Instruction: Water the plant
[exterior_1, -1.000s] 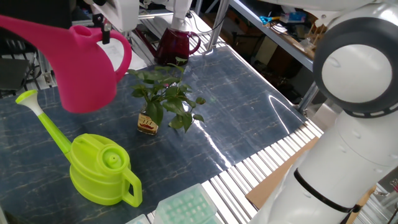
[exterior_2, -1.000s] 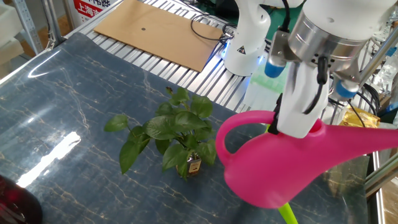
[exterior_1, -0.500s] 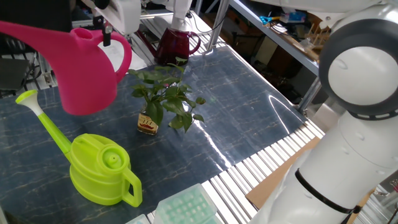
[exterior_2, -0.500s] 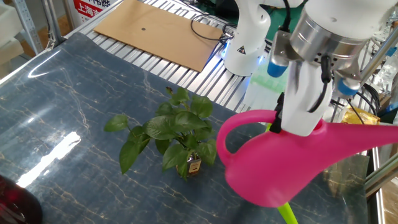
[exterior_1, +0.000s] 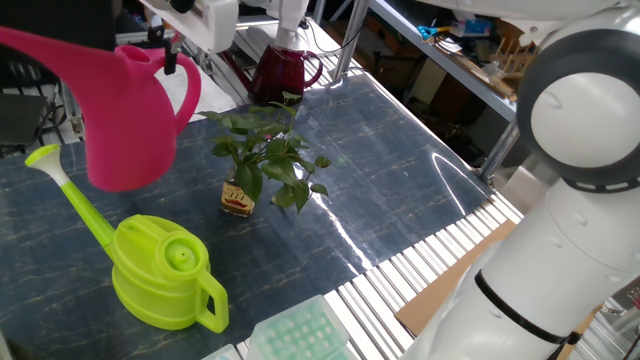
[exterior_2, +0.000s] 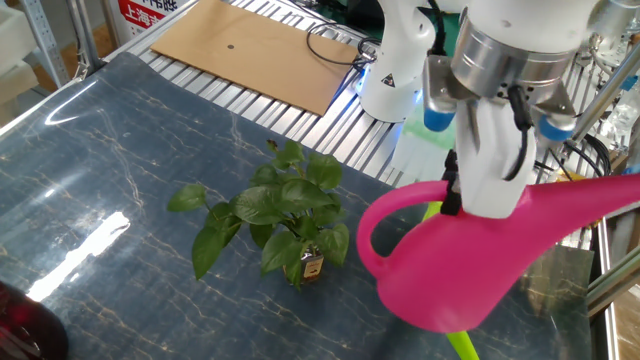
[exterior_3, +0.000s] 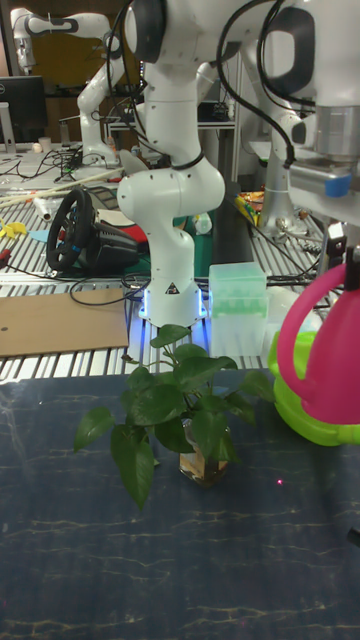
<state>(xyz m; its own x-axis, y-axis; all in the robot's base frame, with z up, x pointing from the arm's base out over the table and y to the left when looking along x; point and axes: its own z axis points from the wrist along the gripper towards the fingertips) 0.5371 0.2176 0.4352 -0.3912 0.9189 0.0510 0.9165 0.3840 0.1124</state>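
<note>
Clearly, the gripper (exterior_2: 452, 190) was clamped on the top of the pink watering can (exterior_1: 125, 110), holding it in the air at the upper left of one fixed view, while the plant (exterior_1: 262, 160) stood in its small amber bottle (exterior_1: 237, 197) near the middle of the frame, apart from the can. The spout ran off the frame edge, pointing away from the leaves, so I judged the step called for turning the can toward the plant, bringing the spout over the foliage, then tipping slowly. The green watering can (exterior_1: 160, 270) sat at lower left, just below the pink one, its long spout reaching under it; a low swing could have clipped it. A dark red jug (exterior_1: 283, 70) stood at the top centre behind the plant. Open tabletop (exterior_1: 400, 180) lay to the right, before its slatted edge.
</note>
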